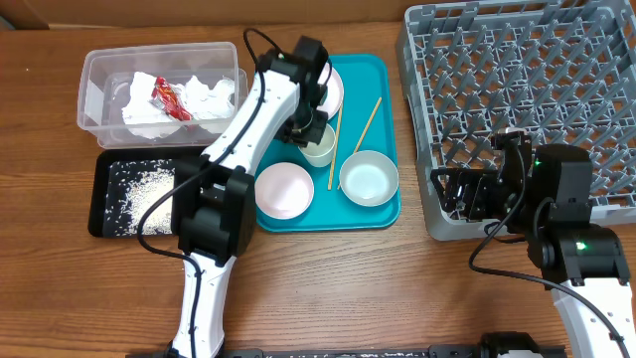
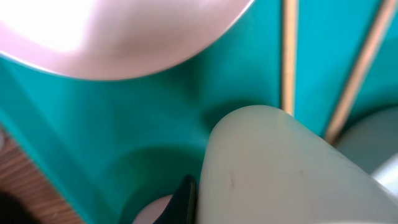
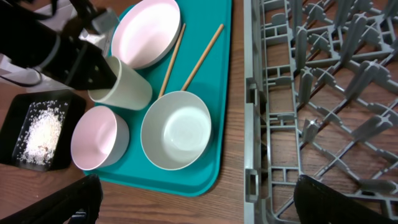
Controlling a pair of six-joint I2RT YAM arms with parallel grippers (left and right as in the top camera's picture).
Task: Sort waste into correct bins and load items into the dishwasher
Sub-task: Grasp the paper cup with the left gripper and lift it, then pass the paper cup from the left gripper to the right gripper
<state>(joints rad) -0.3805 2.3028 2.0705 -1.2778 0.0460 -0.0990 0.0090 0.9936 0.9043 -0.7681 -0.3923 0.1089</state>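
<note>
My left gripper (image 1: pixel 316 134) is shut on the wall of the small white cup (image 1: pixel 320 151), which stands on the teal tray (image 1: pixel 383 80). In the left wrist view one black finger (image 2: pixel 185 199) presses against the cup (image 2: pixel 292 168); the other finger is hidden. The pale plate (image 1: pixel 333 88) lies just behind the cup, and two bowls (image 1: pixel 284 189) (image 1: pixel 369 177) sit in front. Two chopsticks (image 1: pixel 336 149) (image 1: pixel 368 124) lie between them. My right gripper (image 3: pixel 199 208) hangs open over the near left corner of the grey dish rack (image 1: pixel 517 99).
A clear tub (image 1: pixel 94 75) at the back left holds crumpled napkins (image 1: pixel 204 99) and a red wrapper (image 1: pixel 167 99). In front of it a black tray (image 1: pixel 102 214) holds rice grains (image 1: pixel 134 189). The rack's near left corner lies below my right gripper.
</note>
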